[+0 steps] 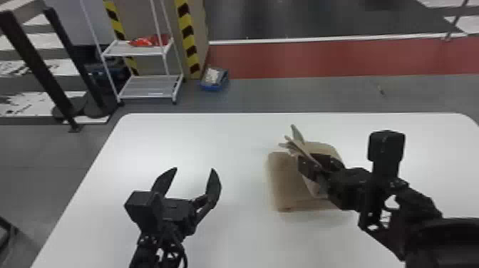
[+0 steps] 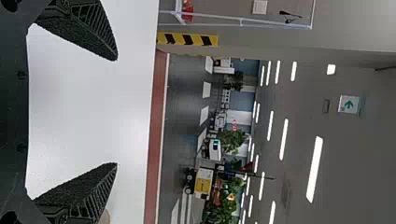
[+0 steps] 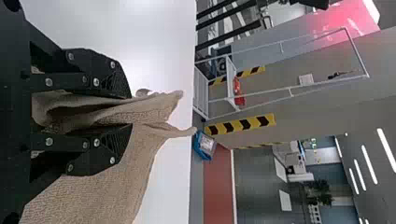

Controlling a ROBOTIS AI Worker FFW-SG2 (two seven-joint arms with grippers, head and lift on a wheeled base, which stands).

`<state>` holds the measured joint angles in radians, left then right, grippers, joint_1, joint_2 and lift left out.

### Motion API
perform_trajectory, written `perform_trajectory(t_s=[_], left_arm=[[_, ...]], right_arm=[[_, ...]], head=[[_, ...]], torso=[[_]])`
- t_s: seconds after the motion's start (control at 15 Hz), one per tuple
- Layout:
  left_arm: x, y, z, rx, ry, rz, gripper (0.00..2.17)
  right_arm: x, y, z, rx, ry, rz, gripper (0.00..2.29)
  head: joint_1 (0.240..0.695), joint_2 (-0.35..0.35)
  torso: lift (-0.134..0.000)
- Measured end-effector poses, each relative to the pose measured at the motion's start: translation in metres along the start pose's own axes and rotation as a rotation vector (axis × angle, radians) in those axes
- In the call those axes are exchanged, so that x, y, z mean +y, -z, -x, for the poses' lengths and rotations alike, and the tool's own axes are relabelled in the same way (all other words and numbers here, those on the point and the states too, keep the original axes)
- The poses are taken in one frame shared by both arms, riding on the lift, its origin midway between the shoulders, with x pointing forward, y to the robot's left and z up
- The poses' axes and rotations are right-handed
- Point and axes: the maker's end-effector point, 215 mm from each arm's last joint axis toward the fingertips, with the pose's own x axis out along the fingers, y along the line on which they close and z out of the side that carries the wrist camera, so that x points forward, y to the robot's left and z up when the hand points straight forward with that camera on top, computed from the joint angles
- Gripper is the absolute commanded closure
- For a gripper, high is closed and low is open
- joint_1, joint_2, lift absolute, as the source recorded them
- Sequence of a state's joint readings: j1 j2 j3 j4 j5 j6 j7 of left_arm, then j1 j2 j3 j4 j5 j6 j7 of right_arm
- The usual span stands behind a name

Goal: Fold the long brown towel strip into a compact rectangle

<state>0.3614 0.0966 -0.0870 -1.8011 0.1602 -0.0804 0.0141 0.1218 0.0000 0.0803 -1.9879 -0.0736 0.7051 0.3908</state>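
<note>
Towel strip [image 1: 287,183]: bunched end in right fingers [image 1: 308,168], pointing away leftward.

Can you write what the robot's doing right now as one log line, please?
right tool: releasing bunched towel | left tool: open, empty, above table | fold: not yet a neat rectangle

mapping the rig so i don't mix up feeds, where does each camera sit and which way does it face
Head view: on the head, looking forward and down at the table and towel; left gripper and right gripper show.
Left wrist view: on the left wrist, looking over the table into the hall; left gripper's open fingers show.
Right wrist view: on the right wrist, looking past its fingers, opening around the towel, towards the rack.
Head and right wrist views share towel, table and rack.
</note>
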Motion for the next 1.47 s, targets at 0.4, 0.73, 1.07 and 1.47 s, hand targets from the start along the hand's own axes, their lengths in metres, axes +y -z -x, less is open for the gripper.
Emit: perform_trajectory(t_s=[0.4, 0.73, 1.07, 1.47], left_arm=[[-0.001, 0.005, -0.002, 0.008, 0.005, 0.0, 0.07], [-0.001, 0.007, -0.002, 0.012, 0.004, 0.001, 0.07], [0.0, 0.005, -0.002, 0.004, -0.001, 0.005, 0.06], [0.004, -0.003, 0.0, -0.027, -0.015, 0.014, 0.07]], right_arm=[[-0.022, -0.016, -0.005, -0.073, 0.025, -0.01, 1.37], [-0.039, 0.011, -0.04, 0.012, 0.066, 0.065, 2.13], [-0.012, 0.042, -0.062, 0.079, 0.022, 0.135, 2.13], [0.053, 0.069, -0.053, 0.085, -0.113, 0.175, 2.13]], head=[[0.695, 0.109], [0.695, 0.104], [0.695, 0.142], [0.695, 0.211]], torso=[[-0.117], [-0.117], [-0.117], [-0.117]])
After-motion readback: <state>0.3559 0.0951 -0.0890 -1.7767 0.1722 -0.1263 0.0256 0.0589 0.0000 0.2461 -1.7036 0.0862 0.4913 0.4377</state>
